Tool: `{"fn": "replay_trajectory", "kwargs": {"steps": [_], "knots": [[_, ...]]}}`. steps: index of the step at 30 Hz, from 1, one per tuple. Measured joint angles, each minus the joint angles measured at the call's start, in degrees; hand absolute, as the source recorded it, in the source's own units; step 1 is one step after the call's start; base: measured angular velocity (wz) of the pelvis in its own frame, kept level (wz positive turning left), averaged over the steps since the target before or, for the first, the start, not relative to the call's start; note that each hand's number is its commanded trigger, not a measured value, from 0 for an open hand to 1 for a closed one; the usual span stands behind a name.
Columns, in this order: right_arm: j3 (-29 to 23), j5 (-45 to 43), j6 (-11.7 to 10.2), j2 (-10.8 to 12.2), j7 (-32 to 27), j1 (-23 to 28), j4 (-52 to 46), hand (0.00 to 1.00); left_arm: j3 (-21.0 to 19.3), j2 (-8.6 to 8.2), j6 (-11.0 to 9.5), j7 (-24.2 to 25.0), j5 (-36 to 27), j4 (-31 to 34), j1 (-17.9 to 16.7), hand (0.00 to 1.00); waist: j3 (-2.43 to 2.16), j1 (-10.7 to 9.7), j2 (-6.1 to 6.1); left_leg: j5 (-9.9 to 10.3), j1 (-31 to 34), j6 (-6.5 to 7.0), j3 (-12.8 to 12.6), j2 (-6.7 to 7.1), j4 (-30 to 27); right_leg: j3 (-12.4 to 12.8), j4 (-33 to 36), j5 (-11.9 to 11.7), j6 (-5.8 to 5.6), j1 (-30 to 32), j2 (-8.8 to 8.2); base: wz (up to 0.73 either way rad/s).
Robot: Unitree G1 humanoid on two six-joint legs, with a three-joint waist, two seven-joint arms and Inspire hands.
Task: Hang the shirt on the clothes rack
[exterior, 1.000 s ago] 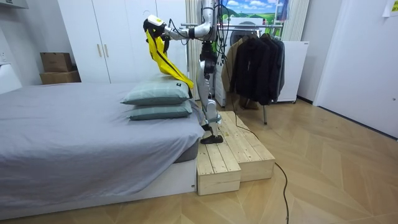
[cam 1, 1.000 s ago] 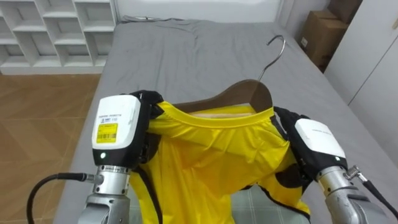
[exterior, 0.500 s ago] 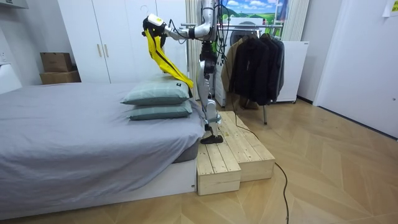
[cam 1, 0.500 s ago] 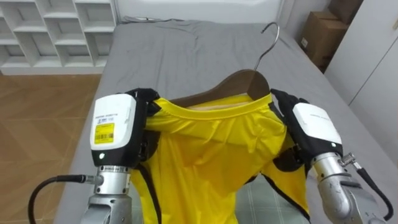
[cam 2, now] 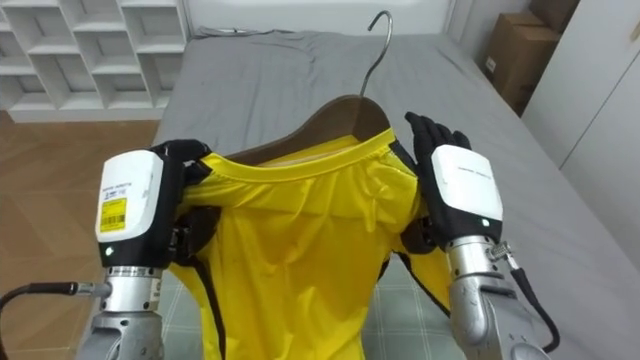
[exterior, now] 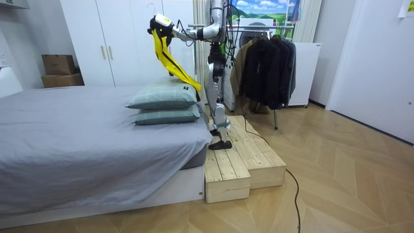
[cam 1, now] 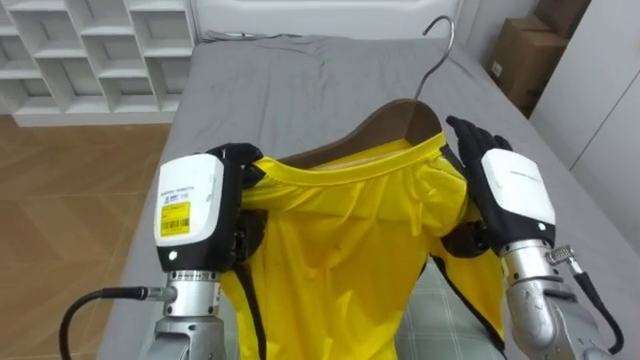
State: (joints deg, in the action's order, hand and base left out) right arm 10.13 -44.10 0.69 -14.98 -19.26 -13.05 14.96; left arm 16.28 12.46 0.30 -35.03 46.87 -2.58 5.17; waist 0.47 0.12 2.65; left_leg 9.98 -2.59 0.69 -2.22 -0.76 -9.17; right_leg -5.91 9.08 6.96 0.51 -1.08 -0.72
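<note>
In the left eye view, the yellow shirt (cam 1: 340, 240) hangs on a wooden hanger (cam 1: 400, 120), held up over the grey bed (cam 1: 300, 80). The left hand (cam 1: 195, 210) curls its fingers into one shoulder's cloth, and the right hand (cam 1: 510, 190) lies flat against the other (fingers straight, pointing up). In the room view, the robot stands on a wooden platform (exterior: 239, 162) beside the pillows (exterior: 162, 98), shirt raised high. In the right eye view, the hanger's metal hook (cam 2: 375, 62) points upward.
</note>
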Motion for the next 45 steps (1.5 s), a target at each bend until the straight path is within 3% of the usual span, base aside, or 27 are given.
{"fn": "replay_trajectory", "kwargs": {"steps": [7,13,14,15,17,33,39,45], "knots": [[0.96,0.68,0.63,1.88,-2.93,0.00,0.01,0.00,0.91,-0.23,1.10,-0.01,-0.09,0.00,0.00,1.00,0.01,-0.07,-0.46,0.00,0.01,0.00,0.02,0.01,-0.05,-0.02,0.11,0.00,0.00,-0.01,-0.02,0.00],[2.18,0.92,0.63,2.12,-4.54,0.00,0.01,0.00,1.05,-0.26,1.66,-0.01,-0.10,0.00,0.00,1.00,0.01,-0.08,-0.46,-0.01,0.03,0.01,0.02,0.05,-0.07,-0.03,0.15,0.00,0.00,-0.03,-0.06,0.00],[2.19,0.93,0.64,2.27,-4.54,0.00,0.01,0.19,1.32,-0.27,1.83,0.00,-0.11,0.00,0.00,1.00,0.01,-0.05,-0.46,-0.01,-0.01,0.01,0.02,0.05,-0.07,-0.02,0.16,0.00,0.00,-0.07,-0.05,0.00],[2.19,0.94,0.65,2.46,-4.56,0.00,0.02,0.64,1.57,-0.29,1.91,0.01,-0.11,0.00,0.00,1.00,0.01,0.00,-0.47,-0.01,-0.03,0.02,0.02,0.05,-0.08,-0.01,0.16,0.00,0.00,-0.11,-0.04,0.00],[2.18,0.95,0.65,2.59,-4.60,0.00,0.04,1.00,1.69,-0.31,1.96,0.01,-0.12,0.00,0.00,1.00,0.03,0.00,-0.50,-0.01,-0.04,0.02,0.02,0.05,-0.08,0.00,0.16,0.00,0.00,-0.11,-0.04,0.00],[1.56,3.94,0.76,3.06,-5.94,0.00,0.09,1.00,1.80,-0.39,2.21,-0.48,-4.65,-0.03,0.00,1.00,0.25,-0.03,-0.86,-0.01,0.07,0.02,0.02,0.05,-0.04,0.04,0.48,0.02,-0.03,-0.02,-0.01,0.00],[1.64,3.95,1.81,3.07,-6.30,0.00,0.09,1.00,1.80,-0.40,2.25,-0.61,-4.75,-0.03,0.00,1.00,0.24,-0.08,-0.85,-0.01,0.10,0.02,0.02,0.06,-0.03,0.02,0.48,0.03,-0.04,0.02,-0.02,0.00],[2.55,4.03,0.78,3.07,-6.30,0.00,0.09,1.00,0.85,-0.36,3.51,-0.64,-6.34,-0.03,0.00,1.00,0.23,-0.59,-0.85,-0.02,0.12,0.02,0.03,0.07,-0.13,0.02,0.52,0.03,-0.04,-0.01,-0.04,0.00]]}}
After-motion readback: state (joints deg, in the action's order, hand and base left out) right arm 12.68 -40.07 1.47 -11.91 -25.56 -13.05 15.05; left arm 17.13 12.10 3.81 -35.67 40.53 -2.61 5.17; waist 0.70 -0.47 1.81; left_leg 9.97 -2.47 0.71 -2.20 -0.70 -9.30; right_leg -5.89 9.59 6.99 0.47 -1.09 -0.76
